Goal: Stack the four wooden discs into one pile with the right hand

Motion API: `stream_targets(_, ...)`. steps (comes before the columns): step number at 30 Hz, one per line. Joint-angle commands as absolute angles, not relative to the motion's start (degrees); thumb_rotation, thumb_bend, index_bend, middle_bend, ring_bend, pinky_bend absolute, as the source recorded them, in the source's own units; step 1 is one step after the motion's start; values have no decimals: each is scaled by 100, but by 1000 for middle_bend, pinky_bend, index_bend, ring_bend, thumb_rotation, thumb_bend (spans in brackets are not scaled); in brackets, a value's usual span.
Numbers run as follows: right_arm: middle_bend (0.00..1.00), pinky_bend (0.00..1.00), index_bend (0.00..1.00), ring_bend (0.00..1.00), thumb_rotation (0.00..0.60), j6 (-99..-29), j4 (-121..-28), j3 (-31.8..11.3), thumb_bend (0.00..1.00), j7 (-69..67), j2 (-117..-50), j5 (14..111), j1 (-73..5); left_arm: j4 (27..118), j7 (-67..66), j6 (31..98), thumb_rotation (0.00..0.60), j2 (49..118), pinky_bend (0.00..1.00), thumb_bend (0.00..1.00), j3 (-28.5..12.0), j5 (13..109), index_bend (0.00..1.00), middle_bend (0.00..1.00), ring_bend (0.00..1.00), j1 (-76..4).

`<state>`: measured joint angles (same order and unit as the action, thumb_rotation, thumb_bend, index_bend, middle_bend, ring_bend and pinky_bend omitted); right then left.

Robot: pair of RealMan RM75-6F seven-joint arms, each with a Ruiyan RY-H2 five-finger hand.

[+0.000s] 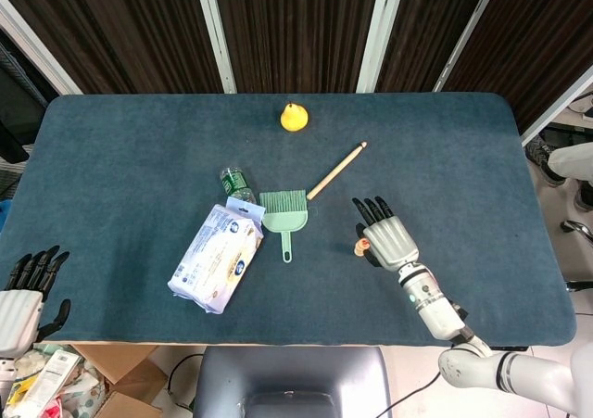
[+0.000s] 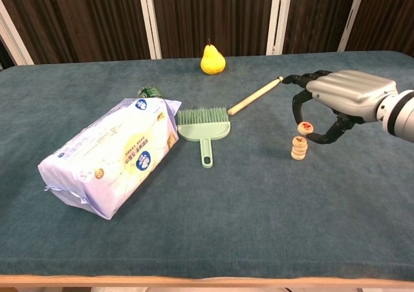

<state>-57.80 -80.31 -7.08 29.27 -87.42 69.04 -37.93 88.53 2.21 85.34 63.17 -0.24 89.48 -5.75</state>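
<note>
left hand (image 1: 20,299): off the bench's near-left corner, fingers apart, holding nothing, not in the chest view.
wipes pack (image 2: 110,153): lying left of centre on the bench (image 2: 194,240), green bottle (image 1: 236,183) tucked behind its far end.
dustpan brush (image 2: 203,127): centre, handle pointing at the near edge; wooden stick (image 2: 255,96) angled off to its right; pear (image 2: 212,59) at the far edge. None of these sit in the working path.
pile (image 2: 299,148): three wooden discs stacked, on the bench right of the brush handle.
fourth disc (image 2: 305,127): pinched in the fingertips, hanging just above the pile and a shade to its right, apart from it.
right hand (image 2: 323,107): clamped on that disc, fingers arched down over the pile.
step: last placement, judging by the count.
how to do it well: nudge slightly left so the disc centres over the pile, keep it flat, lower until it touches, then spread the fingers outward (not downward) so nothing clips the stack, and lift straight up.
</note>
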Motion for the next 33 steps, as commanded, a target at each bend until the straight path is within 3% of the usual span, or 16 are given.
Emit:
stream_targets(1, 67, 0, 660, 0, 600, -5706, -7937, -720, 471, 2997, -8804, 6823, -3834, 8850, 220, 8541, 600, 6317, 0, 498, -19, 8963, 0, 0, 0, -573)
stream_targets(17, 67, 0, 633, 0, 600, -5568, -7636, -710, 471, 3014, -9007, 6707, -3919, 8843, 279, 8561, 600, 6306, 0, 499, -22, 8964, 0, 0, 0, -558)
stream_targets(33, 30, 0, 378, 0, 600, -5908, -8078, -623, 471, 2960, -8723, 6883, -3730, 8829, 291, 8605, 600, 6300, 0, 499, -5, 9009, 0, 0, 0, -533)
